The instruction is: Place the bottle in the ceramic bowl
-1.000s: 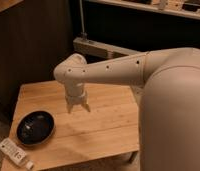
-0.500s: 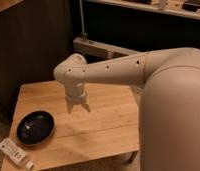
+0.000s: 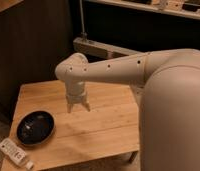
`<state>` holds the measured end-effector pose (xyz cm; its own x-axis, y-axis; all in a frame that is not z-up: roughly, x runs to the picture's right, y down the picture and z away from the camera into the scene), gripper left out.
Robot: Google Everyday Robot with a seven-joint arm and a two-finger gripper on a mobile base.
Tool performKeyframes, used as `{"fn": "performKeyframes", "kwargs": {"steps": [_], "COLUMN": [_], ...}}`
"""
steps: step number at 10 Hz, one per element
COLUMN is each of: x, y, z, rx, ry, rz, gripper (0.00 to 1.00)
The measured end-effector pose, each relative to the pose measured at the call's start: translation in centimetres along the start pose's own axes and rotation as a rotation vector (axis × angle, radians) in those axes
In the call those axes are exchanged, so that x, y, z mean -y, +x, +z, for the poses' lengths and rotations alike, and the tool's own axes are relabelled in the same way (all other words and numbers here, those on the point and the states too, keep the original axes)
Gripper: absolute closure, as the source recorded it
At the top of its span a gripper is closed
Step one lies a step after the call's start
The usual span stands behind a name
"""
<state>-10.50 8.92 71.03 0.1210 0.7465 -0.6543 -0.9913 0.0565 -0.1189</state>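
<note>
**Item 1. Gripper point(image 3: 78, 106):** white, two-finger, on the robot's white jointed arm point(image 3: 118, 70). It hung over the middle of the table with its fingers pointing down. The fingers were spread apart and nothing was between them. It was well apart from the bottle, and behind and to the right of the bowl.

**Item 2. Small white plastic bottle with a white cap point(image 3: 15, 153):** lay on its side at the near left corner of the table, cap towards the front edge. It was just beside the bowl and outside it. Whether the two touched could not be told.

**Item 3. Round, shallow, glossy black ceramic bowl point(image 3: 35, 128):** stood on the left part of the table. It held nothing but a few light specks.

**Item 4. Light wooden table point(image 3: 108, 125):** carried items 2 and 3.

**Change noted:** none. Over the preceding second the arm, gripper, bottle and bowl all kept their places.

**Judgement:** the pick was not yet begun. The gripper would have to travel to the near left corner and come down over the bottle.

**Markings:** the bottle's label bore dark print, but no brand or word could be read. No other writing was found.
</note>
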Motion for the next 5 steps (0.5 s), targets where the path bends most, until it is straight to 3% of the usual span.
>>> {"fn": "performKeyframes", "kwargs": {"steps": [2, 5], "x": [-3.1, -8.9], "y": [-1.9, -3.6], "z": [-0.1, 0.2], "rx": [0.000, -0.008], "ry": [-0.026, -0.014], "rz": [-0.107, -0.260], "gripper": [0.35, 0.35]}}
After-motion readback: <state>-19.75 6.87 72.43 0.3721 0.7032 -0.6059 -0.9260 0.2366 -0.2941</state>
